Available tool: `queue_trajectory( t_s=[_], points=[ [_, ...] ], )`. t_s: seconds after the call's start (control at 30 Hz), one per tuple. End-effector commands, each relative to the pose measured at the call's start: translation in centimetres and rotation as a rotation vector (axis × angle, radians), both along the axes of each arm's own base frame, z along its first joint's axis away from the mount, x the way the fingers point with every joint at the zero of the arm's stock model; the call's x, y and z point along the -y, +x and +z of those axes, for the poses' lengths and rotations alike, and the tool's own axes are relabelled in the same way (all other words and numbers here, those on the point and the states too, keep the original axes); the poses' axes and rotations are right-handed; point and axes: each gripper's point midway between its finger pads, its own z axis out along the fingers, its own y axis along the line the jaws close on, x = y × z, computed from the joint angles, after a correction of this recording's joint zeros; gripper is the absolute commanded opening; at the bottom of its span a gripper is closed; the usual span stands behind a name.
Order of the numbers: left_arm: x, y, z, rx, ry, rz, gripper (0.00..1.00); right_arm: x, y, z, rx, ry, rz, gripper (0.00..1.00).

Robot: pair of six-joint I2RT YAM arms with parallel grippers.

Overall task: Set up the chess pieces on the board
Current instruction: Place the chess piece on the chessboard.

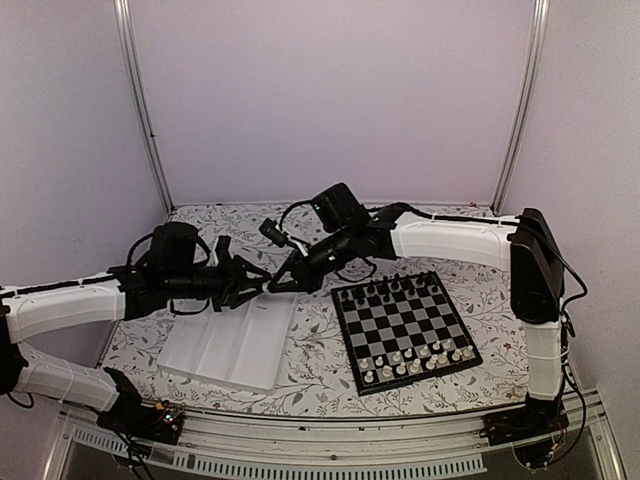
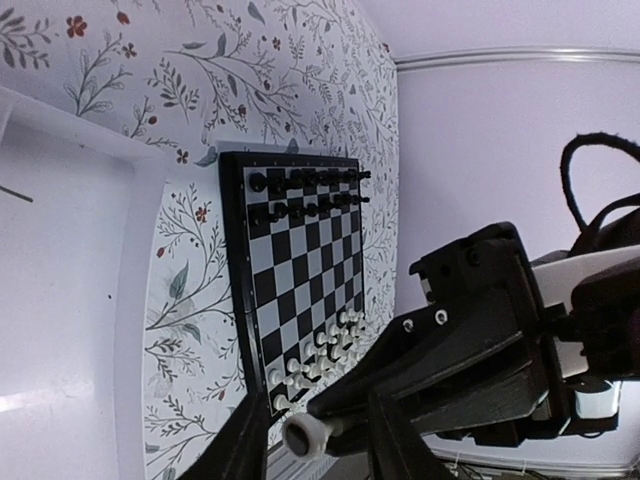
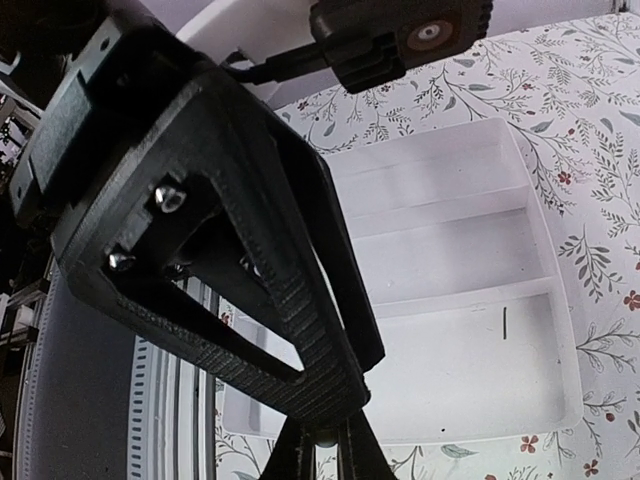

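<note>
My right jaws are pinched shut on a white chess piece [image 2: 305, 437] between my parted left jaws, I think to carry it right to the board [image 2: 232, 260].

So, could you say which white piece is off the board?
The piece pinched in the right tool, held in mid-air; the rest stand on the board.
</note>
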Motion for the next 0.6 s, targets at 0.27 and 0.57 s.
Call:
queue_trajectory(
  t_s=[0.27,0.57],
  points=[
    [-2.8,1.9,1.6,0.158,0.339,0.029,0.39,14.3,3.7,-1.2,0.131,-0.277,-0.032,0.03],
    [-2.3,2.9,0.9,0.175,0.417,-0.016,0.39,29.4,3.4,-2.9,0.324,-0.728,0.021,0.03]
  ],
)
